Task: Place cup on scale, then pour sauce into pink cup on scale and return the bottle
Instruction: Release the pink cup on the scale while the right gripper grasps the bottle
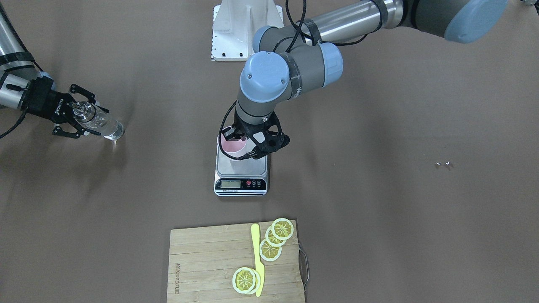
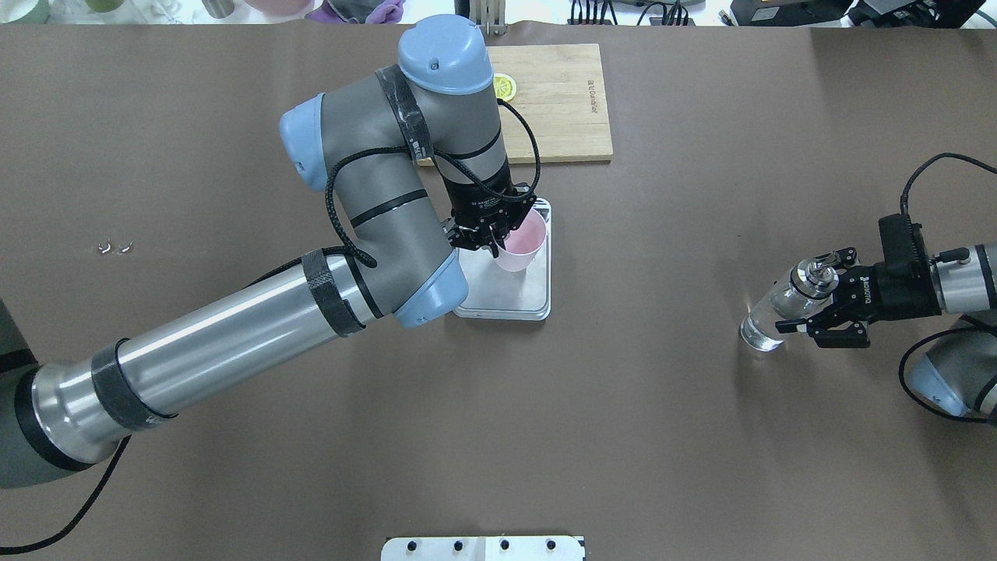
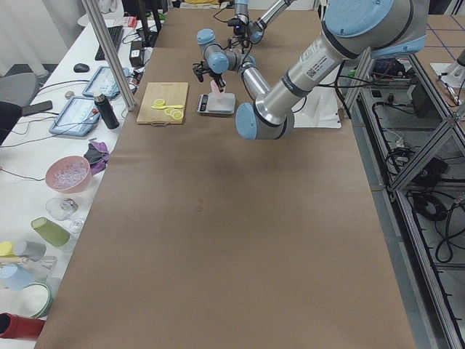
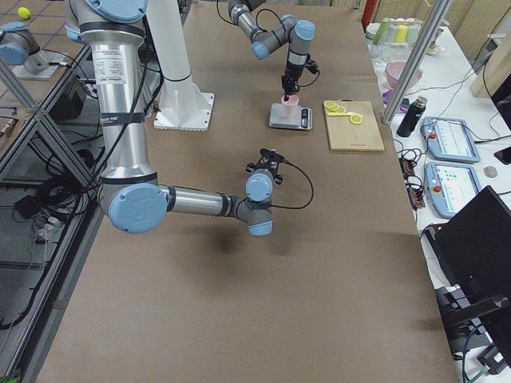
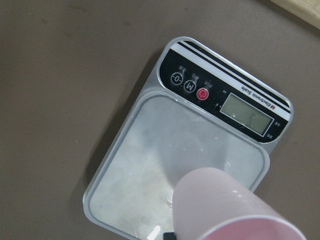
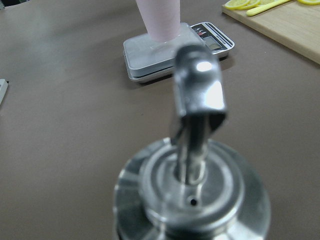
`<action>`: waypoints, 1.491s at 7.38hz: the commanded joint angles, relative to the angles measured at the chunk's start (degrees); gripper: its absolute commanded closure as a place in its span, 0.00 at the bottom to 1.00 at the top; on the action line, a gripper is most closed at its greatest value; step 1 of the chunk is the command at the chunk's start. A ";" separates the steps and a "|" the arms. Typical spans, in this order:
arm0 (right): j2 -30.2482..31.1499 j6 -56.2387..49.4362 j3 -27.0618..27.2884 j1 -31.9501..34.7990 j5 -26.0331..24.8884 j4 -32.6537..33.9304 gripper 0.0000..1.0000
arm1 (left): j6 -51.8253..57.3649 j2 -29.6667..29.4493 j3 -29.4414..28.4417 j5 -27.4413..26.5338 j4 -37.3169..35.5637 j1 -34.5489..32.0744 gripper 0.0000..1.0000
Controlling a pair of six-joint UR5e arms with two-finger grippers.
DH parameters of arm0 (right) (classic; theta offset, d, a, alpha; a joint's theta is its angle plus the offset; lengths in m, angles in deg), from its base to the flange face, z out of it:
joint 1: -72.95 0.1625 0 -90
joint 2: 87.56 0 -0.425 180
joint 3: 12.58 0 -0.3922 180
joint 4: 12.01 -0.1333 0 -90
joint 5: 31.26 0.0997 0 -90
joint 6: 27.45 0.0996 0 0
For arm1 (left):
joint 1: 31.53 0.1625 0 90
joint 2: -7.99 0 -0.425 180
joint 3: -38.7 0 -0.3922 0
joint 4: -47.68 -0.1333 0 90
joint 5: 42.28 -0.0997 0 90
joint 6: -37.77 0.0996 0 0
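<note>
Placement comes first: we have the left gripper clenched on the rim of the cup, low over the scale, and should seat it flat near the middle, then release and lift straight up so nothing tips. Our right gripper brackets the bottle, well apart across the table; whether it squeezes, we cannot tell.
</note>
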 commanded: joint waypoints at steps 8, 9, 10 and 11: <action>-7.10 4.89 6.65 2.66 0.78 12.34 0.84 | 0.16 3.50 7.70 0.35 -0.60 -1.81 0.16; -7.10 4.37 10.78 2.76 0.09 18.48 0.84 | 0.25 7.01 11.83 0.44 -0.69 -2.95 0.16; -7.88 4.10 12.99 2.93 -0.01 23.42 0.84 | 3.30 9.92 14.74 0.44 -1.04 -4.36 0.16; -9.37 3.57 13.10 3.02 -0.62 26.17 0.84 | 6.37 11.69 15.99 0.35 -2.17 -5.76 0.16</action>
